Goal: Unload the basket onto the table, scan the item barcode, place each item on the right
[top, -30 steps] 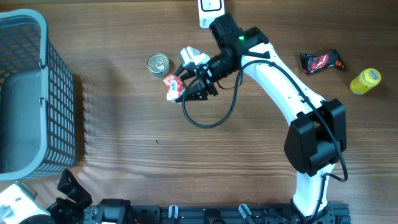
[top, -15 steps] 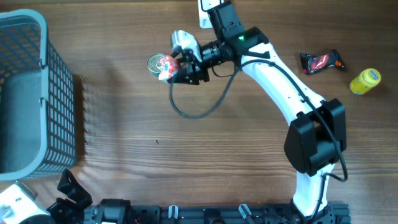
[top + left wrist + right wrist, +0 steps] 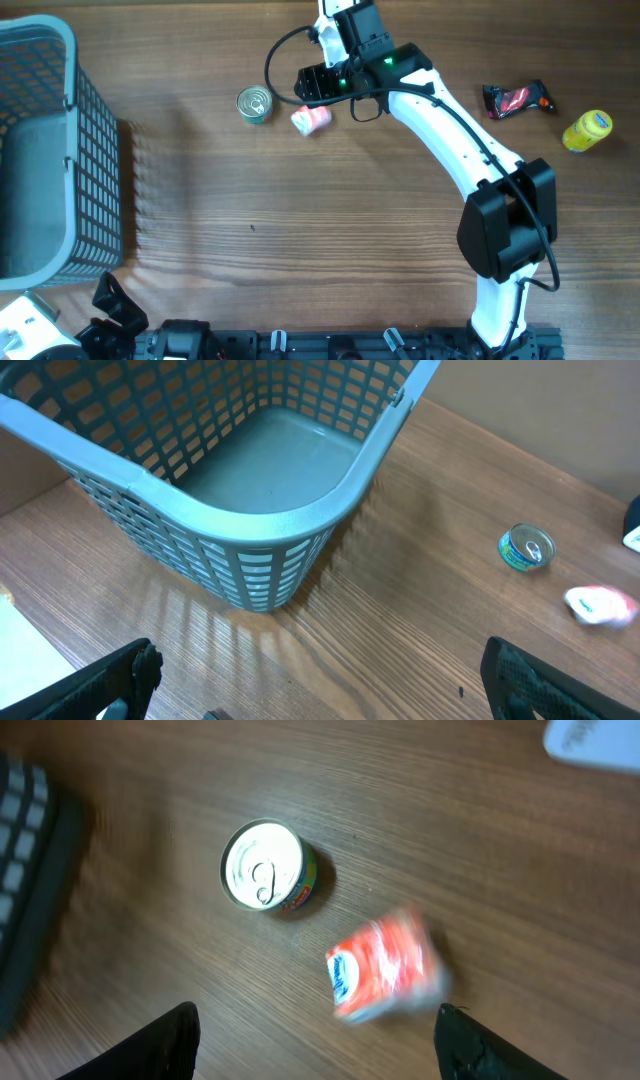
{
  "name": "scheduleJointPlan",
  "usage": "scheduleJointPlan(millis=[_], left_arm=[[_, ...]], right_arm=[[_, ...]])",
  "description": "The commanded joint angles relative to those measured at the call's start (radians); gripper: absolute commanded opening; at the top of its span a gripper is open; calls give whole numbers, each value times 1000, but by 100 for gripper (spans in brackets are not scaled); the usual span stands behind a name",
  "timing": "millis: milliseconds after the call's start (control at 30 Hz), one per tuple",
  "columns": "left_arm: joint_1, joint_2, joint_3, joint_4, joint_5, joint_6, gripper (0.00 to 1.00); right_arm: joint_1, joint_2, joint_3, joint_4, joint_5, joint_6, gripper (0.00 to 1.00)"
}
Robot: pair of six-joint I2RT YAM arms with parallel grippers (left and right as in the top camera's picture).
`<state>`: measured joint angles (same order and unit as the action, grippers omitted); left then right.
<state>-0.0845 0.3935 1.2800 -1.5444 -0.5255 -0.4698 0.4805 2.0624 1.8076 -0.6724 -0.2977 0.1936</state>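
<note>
The item, a small red and white packet (image 3: pixel 311 118), is falling towards the wood table just right of a tin can (image 3: pixel 254 104). My right gripper (image 3: pixel 316 84) hovers just beyond it, open, with nothing between its fingers. From the right wrist, the blurred packet (image 3: pixel 385 968) lies between and ahead of the spread fingertips of the right gripper (image 3: pixel 315 1025), and the can (image 3: pixel 268 866) stands upright to its left. My left gripper (image 3: pixel 320 685) is open and empty at the near left, by the basket. The packet (image 3: pixel 600 605) and the can (image 3: pixel 526 547) appear far right in that view.
A grey mesh basket (image 3: pixel 60 60) fills the left side of the table. A white flat device (image 3: pixel 335 12) lies at the far edge, partly under the right arm. A dark snack packet (image 3: pixel 517 98) and a yellow bottle (image 3: pixel 587 130) lie at the far right.
The right gripper carried the packet slightly right and towards the far edge, then opened and let it go. The packet is now falling beside the can. The left arm has not moved.
</note>
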Motion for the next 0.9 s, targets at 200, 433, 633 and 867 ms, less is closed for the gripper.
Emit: scheduleJointPlan(millis=[200,433,633,867], left_arm=[[4,-2,8,3,5,-11,100],[4,-2,8,3,5,-18,100],[4,-2,8,2,11,-41,100],[4,-2,8,2,13,-41,100]], right_arm=[[-9,12,14,-63,35,2,100],[-16,13,10,-177,-73,327,100],[-9,21,-15,-180,-24,1139,91],[27,158,-11,223,-79,1524,100]])
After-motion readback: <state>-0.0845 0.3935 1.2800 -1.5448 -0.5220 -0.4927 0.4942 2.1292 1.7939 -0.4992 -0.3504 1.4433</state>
